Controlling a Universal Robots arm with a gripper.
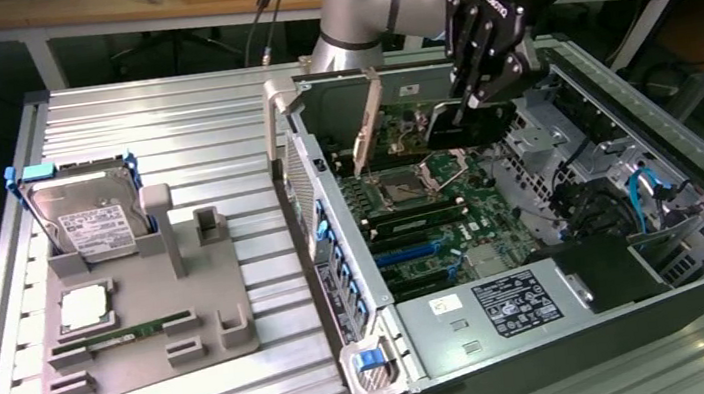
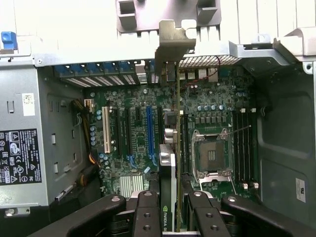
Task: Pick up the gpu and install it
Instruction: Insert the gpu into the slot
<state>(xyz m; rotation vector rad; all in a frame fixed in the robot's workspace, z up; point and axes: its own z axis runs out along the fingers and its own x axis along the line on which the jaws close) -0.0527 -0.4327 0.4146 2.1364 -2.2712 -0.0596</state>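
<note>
The gpu (image 1: 471,127) (image 2: 168,168) is a flat card seen edge-on in the wrist view: a thin green board edge beside a black cooler shroud, with a silver metal end bracket (image 2: 175,42) at its far end. In the exterior view it hangs at about one o'clock, above the open computer case (image 1: 700,245), high over the motherboard (image 1: 428,208) (image 2: 128,123). It does not touch the board.

A green strip on the card's edge reads NVIDIA (image 2: 168,210). The power supply (image 1: 506,304) (image 2: 19,153), at five o'clock in the exterior view, carries a black label with white print too small to read. The hard drive (image 1: 93,219), at nine o'clock, has a white label that is likewise unreadable.

The pincer (image 1: 475,101) (image 2: 172,210) stands partway closed, its black fingers (image 2: 148,215) pressed on the two flat faces of the gpu and carrying it clear of the desk (image 1: 154,120).

At eight o'clock in the exterior view a grey holder (image 1: 213,320) lies on the desk, with the hard drive upright in it, a CPU (image 1: 84,308) lying flat, and a narrow green RAM stick (image 1: 120,336) just in front of that.
</note>
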